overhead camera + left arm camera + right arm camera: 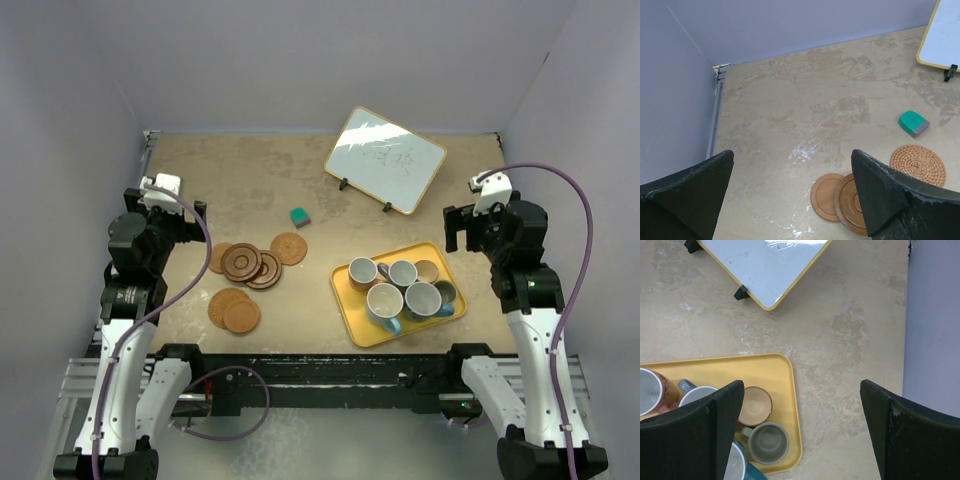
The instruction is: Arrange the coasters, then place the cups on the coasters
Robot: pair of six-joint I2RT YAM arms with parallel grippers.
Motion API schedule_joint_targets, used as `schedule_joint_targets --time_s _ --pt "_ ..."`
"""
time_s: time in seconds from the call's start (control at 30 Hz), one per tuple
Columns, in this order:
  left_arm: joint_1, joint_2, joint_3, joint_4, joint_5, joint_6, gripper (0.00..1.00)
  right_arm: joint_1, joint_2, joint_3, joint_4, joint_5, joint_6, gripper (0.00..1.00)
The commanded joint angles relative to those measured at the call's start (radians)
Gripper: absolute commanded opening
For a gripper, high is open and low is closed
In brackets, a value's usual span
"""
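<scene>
Several coasters lie on the left of the table: two dark ringed coasters (250,265) overlap, a woven one (289,248) beside them, and two light orange-brown discs (235,310) nearer the front. Several cups (403,288) stand close together on a yellow tray (352,318) at the right. My left gripper (165,200) hovers open above bare table left of the coasters; its wrist view shows a light coaster (826,197) and a ringed coaster (850,202). My right gripper (468,228) hangs open, right of the tray, over bare table. In its wrist view are a tan cup (755,406) and a grey cup (769,442).
A yellow-framed whiteboard (385,158) leans on black feet at the back right. A small teal block (299,216) lies behind the coasters. Lavender-grey walls close in the left, back and right sides. Open tabletop lies between the coasters and the tray.
</scene>
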Motion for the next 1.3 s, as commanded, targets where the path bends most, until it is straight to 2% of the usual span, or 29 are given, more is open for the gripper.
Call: schedule_joint_targets --time_s 0.0,0.2,0.33,0.7,0.9,1.07,1.27 --pt "0.01 -0.006 -0.005 0.039 0.089 0.074 0.98 0.008 0.008 0.011 0.002 -0.03 -0.061 1.0" --pt "0.011 0.015 0.001 -0.005 0.213 0.133 0.98 0.01 -0.018 -0.005 -0.019 -0.125 -0.125 1.0" --pt "0.011 0.041 -0.007 -0.05 0.306 0.228 0.97 0.01 -0.059 -0.038 -0.011 -0.21 -0.134 1.0" --pt "-0.002 0.234 -0.027 -0.15 0.44 0.416 0.97 0.01 -0.052 -0.07 -0.03 -0.296 -0.145 1.0" --pt "-0.072 0.352 -0.05 -0.171 0.422 0.51 0.97 0.01 -0.032 -0.072 -0.038 -0.313 -0.158 1.0" --pt "-0.16 0.448 -0.058 -0.225 0.353 0.604 0.95 0.009 -0.012 -0.078 -0.042 -0.304 -0.171 1.0" --pt "-0.173 0.532 -0.071 -0.236 0.324 0.654 0.9 0.01 0.001 -0.081 -0.049 -0.302 -0.18 1.0"
